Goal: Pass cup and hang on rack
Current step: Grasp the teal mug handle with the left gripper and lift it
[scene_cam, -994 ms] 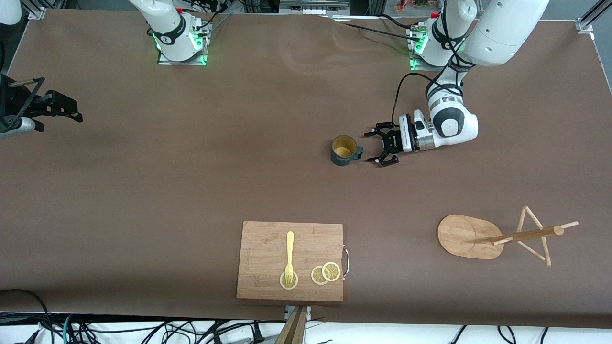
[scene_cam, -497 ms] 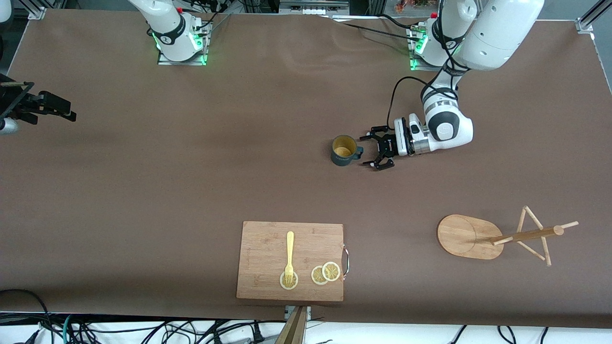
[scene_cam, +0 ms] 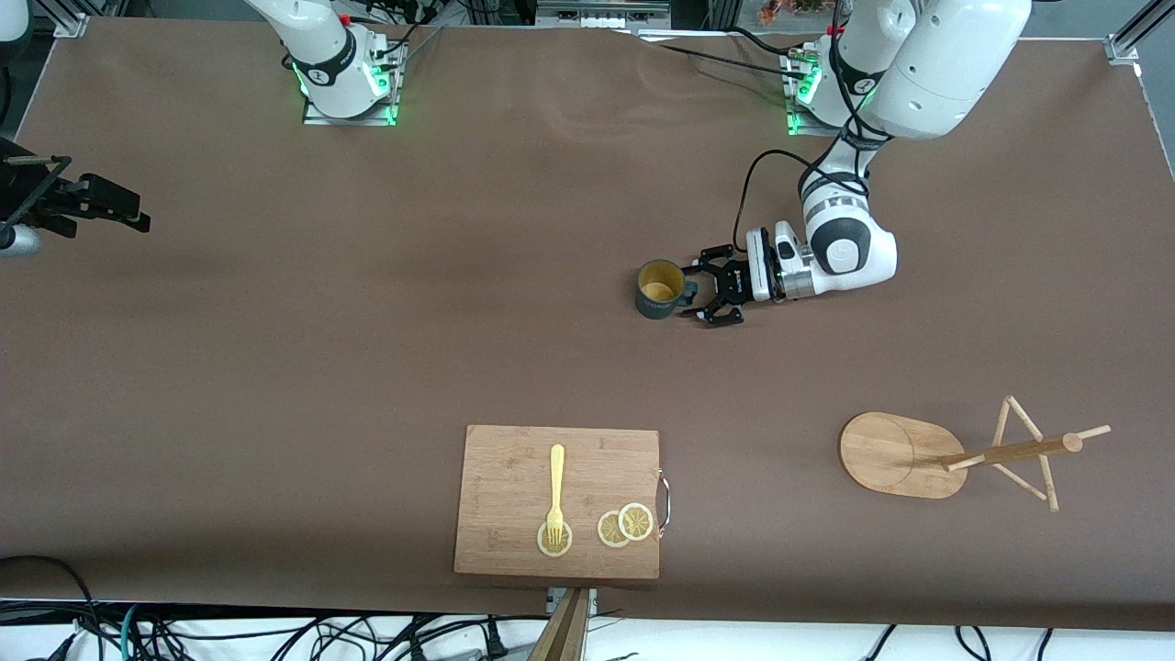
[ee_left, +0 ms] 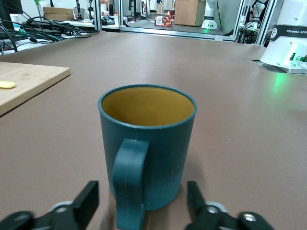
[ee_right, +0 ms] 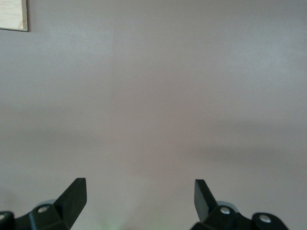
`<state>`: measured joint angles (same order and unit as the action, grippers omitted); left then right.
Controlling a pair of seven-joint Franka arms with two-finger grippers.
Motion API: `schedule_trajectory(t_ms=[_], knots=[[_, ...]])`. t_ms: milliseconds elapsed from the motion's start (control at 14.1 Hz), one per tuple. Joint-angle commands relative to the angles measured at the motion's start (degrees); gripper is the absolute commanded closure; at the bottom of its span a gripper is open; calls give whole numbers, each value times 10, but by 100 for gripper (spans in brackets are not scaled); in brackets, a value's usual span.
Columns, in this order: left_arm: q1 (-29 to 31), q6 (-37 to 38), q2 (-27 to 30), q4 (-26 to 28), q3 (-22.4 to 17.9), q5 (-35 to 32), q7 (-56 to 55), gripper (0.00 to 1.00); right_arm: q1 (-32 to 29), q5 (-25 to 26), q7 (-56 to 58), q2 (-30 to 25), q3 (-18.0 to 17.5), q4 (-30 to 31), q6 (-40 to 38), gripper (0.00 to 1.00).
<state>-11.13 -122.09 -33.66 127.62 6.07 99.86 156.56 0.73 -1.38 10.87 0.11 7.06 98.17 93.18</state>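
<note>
The teal mug [scene_cam: 659, 289] stands upright mid-table, handle [ee_left: 128, 184] toward the left gripper [scene_cam: 711, 294], whose jaws are apart, one on each side of that handle. Square up and pinch the handle firmly before lifting. The right gripper [ee_right: 139, 196] waits over bare table, jaws wide; the bamboo mug tree [scene_cam: 955, 454] stands well apart, nearer the camera.

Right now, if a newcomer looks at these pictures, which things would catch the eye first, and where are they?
First, the dark teal cup standing upright mid-table, with the left gripper at its handle, jaws open on either side. Next, the bamboo rack toward the left arm's end, nearer the front camera than the cup. The right gripper waits over the table's other end, jaws open.
</note>
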Motion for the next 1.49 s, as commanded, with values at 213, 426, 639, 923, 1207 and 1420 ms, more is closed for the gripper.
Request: schedule_trajectory(t_ms=[213,426,639,923,1207,1420], knots=[[-2,2,-11,-8,-2,13,67,35,9,1,-5,-12,3,13,10,1],[0,3,-11,-3,-4,12,67,35,10,2,-5,-12,-13,12,7,1],[0,3,-11,-3,-4,11,80,48,9,1,-5,-8,-14,12,11,1],[1,3,-14,-4,-7,11,86,91,9,1,-5,1,-14,5,17,1],[5,3,-8,-4,-14,11,57,100,10,2,-6,1,-19,4,17,1],[8,4,24,-3,-14,6,-55,100,10,1,-6,1,-21,4,16,1]])
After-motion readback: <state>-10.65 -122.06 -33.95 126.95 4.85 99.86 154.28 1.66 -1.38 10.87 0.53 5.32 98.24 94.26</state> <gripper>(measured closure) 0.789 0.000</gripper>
